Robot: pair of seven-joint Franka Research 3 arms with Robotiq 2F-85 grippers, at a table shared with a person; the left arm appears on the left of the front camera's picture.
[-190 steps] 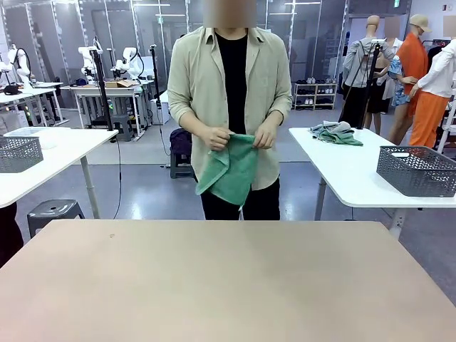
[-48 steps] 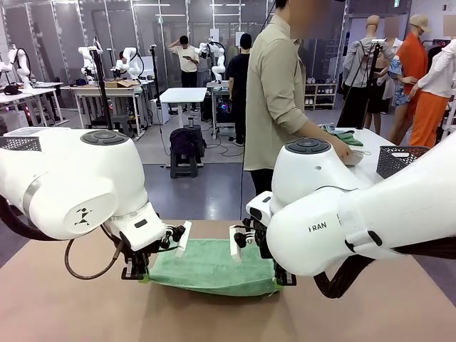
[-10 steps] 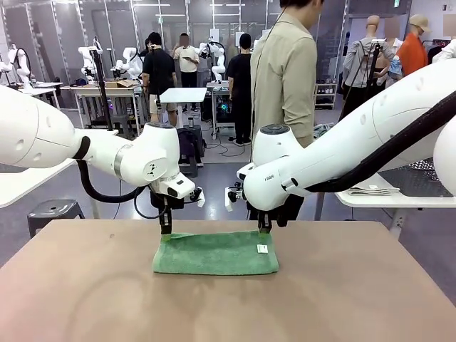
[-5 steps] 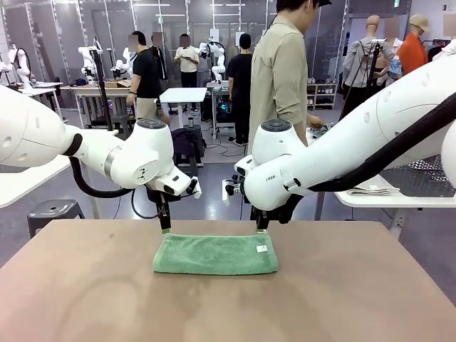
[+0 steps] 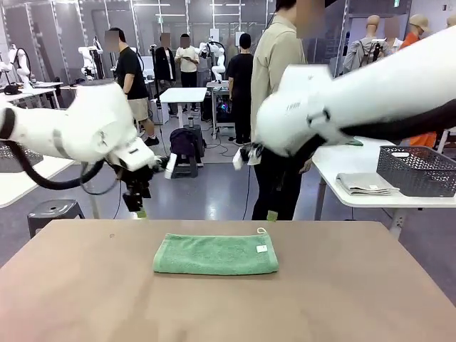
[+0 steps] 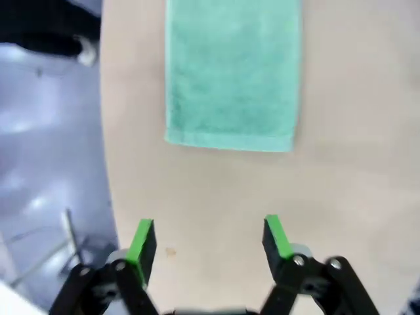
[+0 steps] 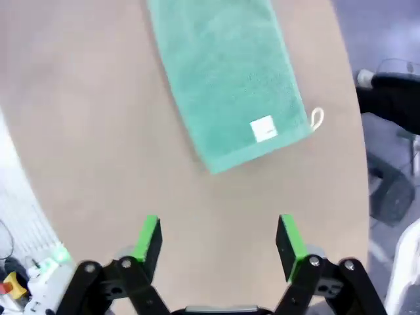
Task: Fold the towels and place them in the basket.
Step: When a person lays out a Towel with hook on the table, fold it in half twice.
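Towel [image 5: 216, 254] on worktop [image 5: 356, 299], long axis left-right; left end effector [image 6: 209, 237], right end effector [image 7: 218, 239] spread, empty, off its far corners, seemingly equidistant.

My front camera sits high above the light brown desk [image 5: 342, 292] and faces across it to the far edge, beyond which a person in a beige shirt [image 5: 274, 57] stands. Both wrist cameras look steeply down from fairly close above. The left takes in one short end of the folded mint green terry towel [image 6: 233, 72] and the desk's edge. The right shows the towel [image 7: 226, 79] by its other, labelled end. All three views share that towel [image 5: 215, 254].
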